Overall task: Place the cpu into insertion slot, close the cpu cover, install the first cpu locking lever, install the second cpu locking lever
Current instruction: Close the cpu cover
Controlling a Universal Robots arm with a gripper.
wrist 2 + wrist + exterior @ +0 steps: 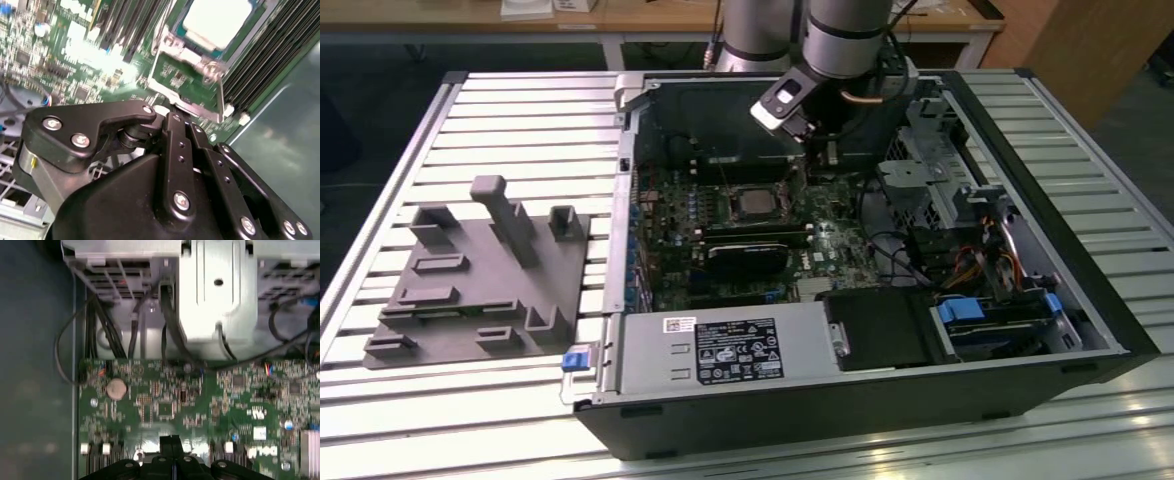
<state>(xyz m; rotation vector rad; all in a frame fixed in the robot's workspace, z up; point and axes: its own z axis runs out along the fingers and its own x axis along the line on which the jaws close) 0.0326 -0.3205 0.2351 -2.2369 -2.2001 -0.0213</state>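
The black two-fingered pincer (pixel 823 156) hangs on the arm inside the open black computer case (pixel 630 130), low over the green motherboard (pixel 843 240). Its fingertips (pixel 168 441) are drawn together with only a thin seam between them. Nothing is nipped there.

In the second wrist view, the thin silvery square cpu cover (pixel 192 106) lies just ahead of the tips. It is tipped off the socket, and green board shows through its open window. Its near edge is close to the tips, but I cannot tell whether they touch. Beyond the cover, the small flat square cpu (pixel 217 20) with its dull silver top sits in the socket, uncovered. Long black memory slots (pixel 270 60) run close along both sides of the socket.

There is little room around the pincer. To one side the silver metal drive cage (pixel 921 185) stands near, and behind it the dark case wall (pixel 30 365) rises at the board's edge. Well away from the pincer and outside the case, a grey moulded fixture (pixel 467 280) rests on the slatted aluminium table (pixel 520 120).
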